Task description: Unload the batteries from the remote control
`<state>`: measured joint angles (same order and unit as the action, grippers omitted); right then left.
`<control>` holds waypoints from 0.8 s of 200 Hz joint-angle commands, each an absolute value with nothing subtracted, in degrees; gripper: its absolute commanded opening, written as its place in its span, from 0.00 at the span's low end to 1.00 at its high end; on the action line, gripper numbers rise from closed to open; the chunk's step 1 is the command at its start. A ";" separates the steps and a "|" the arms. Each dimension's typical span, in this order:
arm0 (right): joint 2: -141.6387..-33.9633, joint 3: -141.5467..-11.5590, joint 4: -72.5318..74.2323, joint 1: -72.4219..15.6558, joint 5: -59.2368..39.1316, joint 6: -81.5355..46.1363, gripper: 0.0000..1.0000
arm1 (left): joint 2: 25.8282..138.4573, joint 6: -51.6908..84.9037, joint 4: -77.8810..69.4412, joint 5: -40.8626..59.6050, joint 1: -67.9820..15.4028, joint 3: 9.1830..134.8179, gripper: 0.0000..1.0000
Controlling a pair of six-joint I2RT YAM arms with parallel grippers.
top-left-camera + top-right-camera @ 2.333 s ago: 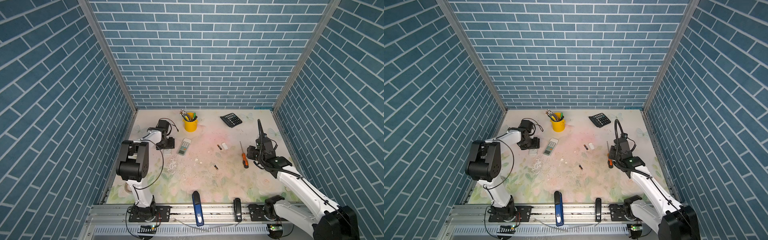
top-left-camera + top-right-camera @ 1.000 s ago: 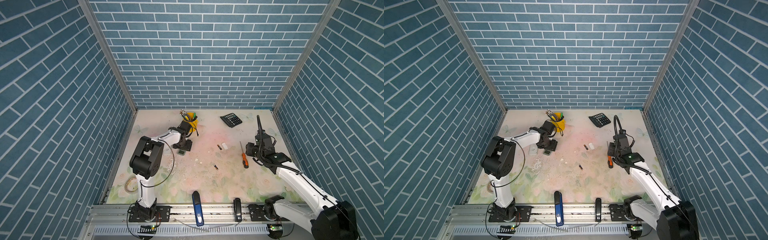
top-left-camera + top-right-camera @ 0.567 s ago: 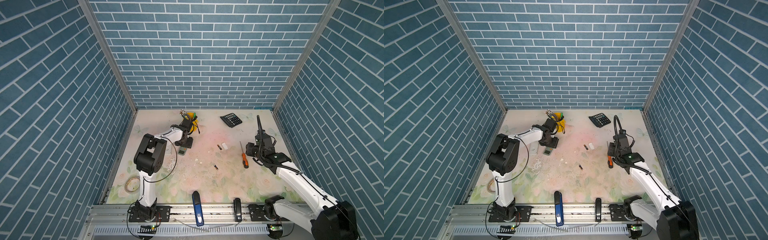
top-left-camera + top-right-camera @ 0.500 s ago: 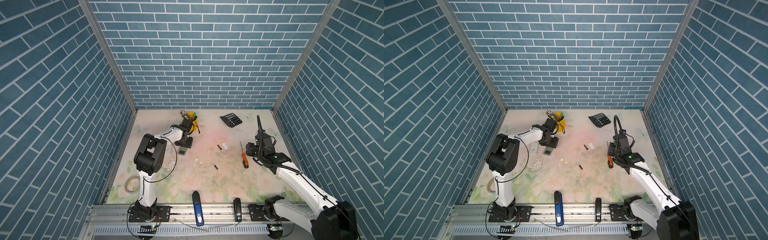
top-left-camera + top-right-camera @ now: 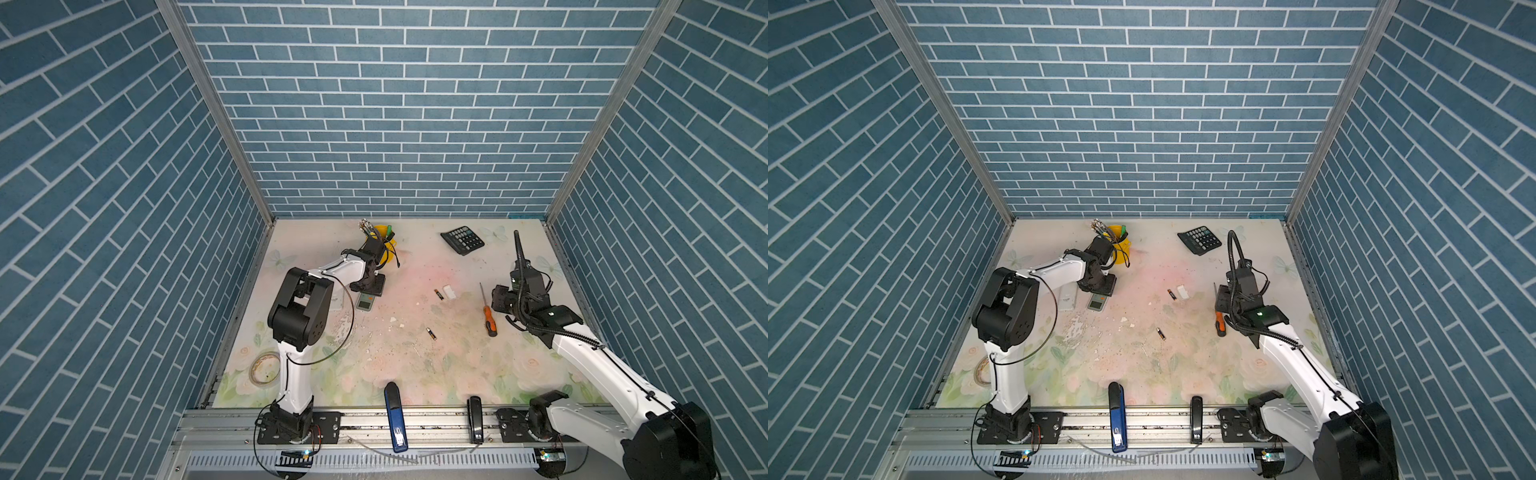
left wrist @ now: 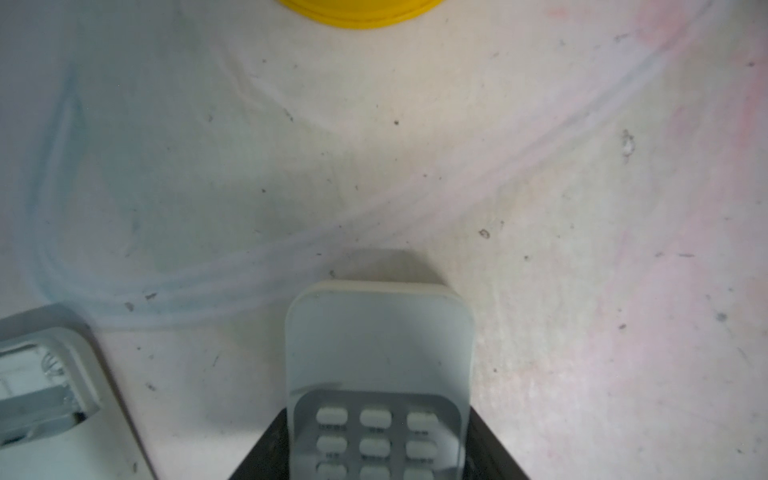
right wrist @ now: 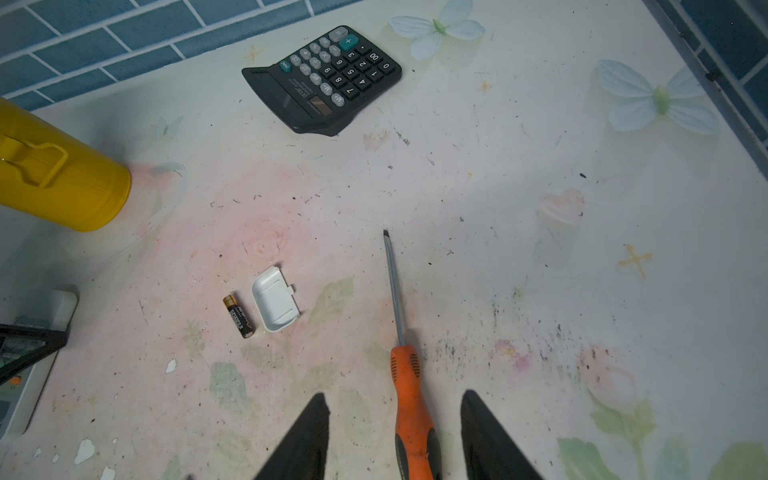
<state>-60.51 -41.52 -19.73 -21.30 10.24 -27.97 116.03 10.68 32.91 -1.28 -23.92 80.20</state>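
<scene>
Left gripper (image 5: 369, 291) pinches the remote control (image 5: 365, 304) by its long edges, keypad up, left of centre in a top view; I judge I hold it so to flip it. Right gripper (image 7: 395, 436) hangs spread well above the table, beside the screwdriver (image 7: 409, 386). Two batteries (image 5: 431, 333) lie loose mid-frame, one beside the white cover (image 7: 274, 305).

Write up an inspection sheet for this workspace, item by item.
Surface: floral mat, scuffed, white chips scattered.
Job's things: battery beside white cover; second battery mid-mat; remote control keypad up; second remote, battery bay open.
Clutter: screwdriver, calculator, yellow cup, tape roll, blue stapler, black stapler.
Grippers: left gripper shut on remote control; right gripper open, raised beside screwdriver.
Cables: right arm's cable arches upward; nothing snagged seen.
Surroundings: blue brick-pattern walls, front rail.
</scene>
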 commanded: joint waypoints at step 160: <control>-72.63 -46.48 -10.61 -22.99 -4.69 -26.76 0.39 | 105.40 19.77 24.63 15.24 -24.09 73.06 0.37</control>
<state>-71.22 -43.53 -13.82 -21.93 -2.42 -26.59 107.92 17.32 27.42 11.35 -23.92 73.78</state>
